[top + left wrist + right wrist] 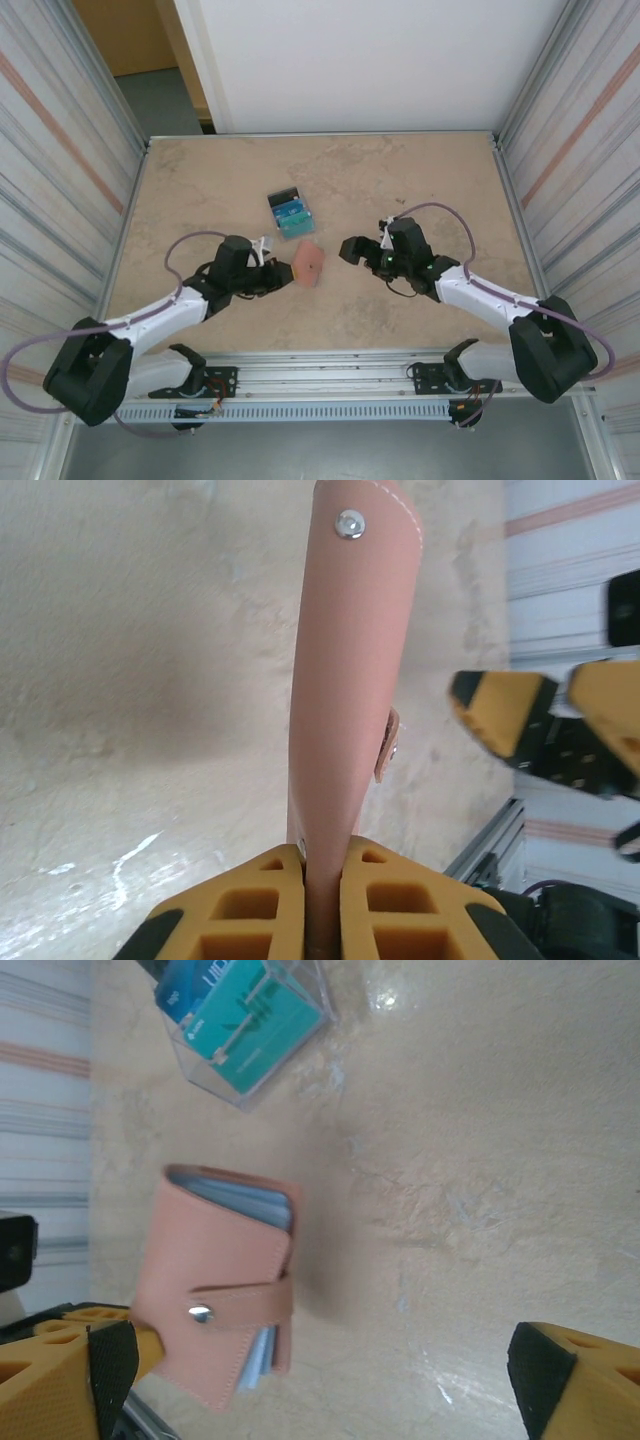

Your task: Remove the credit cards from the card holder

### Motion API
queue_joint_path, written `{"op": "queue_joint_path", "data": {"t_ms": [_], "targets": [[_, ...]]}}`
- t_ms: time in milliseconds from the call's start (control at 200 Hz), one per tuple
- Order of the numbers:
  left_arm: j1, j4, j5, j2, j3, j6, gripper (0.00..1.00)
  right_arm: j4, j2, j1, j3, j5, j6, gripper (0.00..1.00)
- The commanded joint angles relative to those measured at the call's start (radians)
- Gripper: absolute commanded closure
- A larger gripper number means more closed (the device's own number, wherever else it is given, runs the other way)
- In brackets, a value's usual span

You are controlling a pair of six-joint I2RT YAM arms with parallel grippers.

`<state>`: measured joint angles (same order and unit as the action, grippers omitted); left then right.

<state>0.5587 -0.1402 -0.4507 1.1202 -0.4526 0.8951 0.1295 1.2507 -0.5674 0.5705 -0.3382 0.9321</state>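
Surface: beige stone-look top [420, 180], matte, with faint darker veins and a thin metal edge around it.
Left wall: ribbed silvery panel [50, 130] crossed by a slanting pale orange stripe.
Right wall: matching ribbed panel [585, 100] with the same kind of orange stripe.
Back wall: plain white board [380, 60], upright at the far edge of the surface.
Near edge: aluminium rail [330, 372] running the width of the surface.
Floor: grey [160, 100], seen past the far left corner, beside a tan-brown panel [125, 35].
Light: soft and even, shadows faint; a small glare spot [384, 998] shines on the surface in the right wrist view.
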Motion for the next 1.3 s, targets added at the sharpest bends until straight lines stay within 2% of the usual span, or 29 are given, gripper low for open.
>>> {"op": "queue_joint_path", "data": {"t_ms": [0,125,431,842,1052,1243,1293], "targets": [[0.0,-0.079,0.023,-0.065,0.0,0.047,1.0,0.248,0.028,0.0,-0.027,-0.089,0.062,0.02],[0.0,-0.099,0.019,-0.103,-0.007,0.068,1.0,0.365,0.073,-0.017,-0.009,-0.135,0.055,0.01],[0.0,-0.119,-0.006,-0.125,-0.008,0.071,1.0,0.498,0.209,-0.042,0.089,-0.225,0.027,0.03],[0.0,-0.134,-0.011,-0.161,-0.009,0.055,1.0,0.491,0.293,-0.061,0.147,-0.241,0.025,0.06],[0.001,-0.139,-0.012,-0.16,-0.006,0.057,1.0,0.496,0.288,-0.08,0.164,-0.253,0.007,0.23],[0.003,-0.148,-0.046,-0.14,-0.006,0.057,1.0,0.492,0.275,-0.082,0.184,-0.263,-0.009,0.28],[0.003,-0.144,-0.052,-0.144,-0.004,0.054,1.0,0.491,0.275,-0.083,0.189,-0.27,-0.013,0.33]]}}
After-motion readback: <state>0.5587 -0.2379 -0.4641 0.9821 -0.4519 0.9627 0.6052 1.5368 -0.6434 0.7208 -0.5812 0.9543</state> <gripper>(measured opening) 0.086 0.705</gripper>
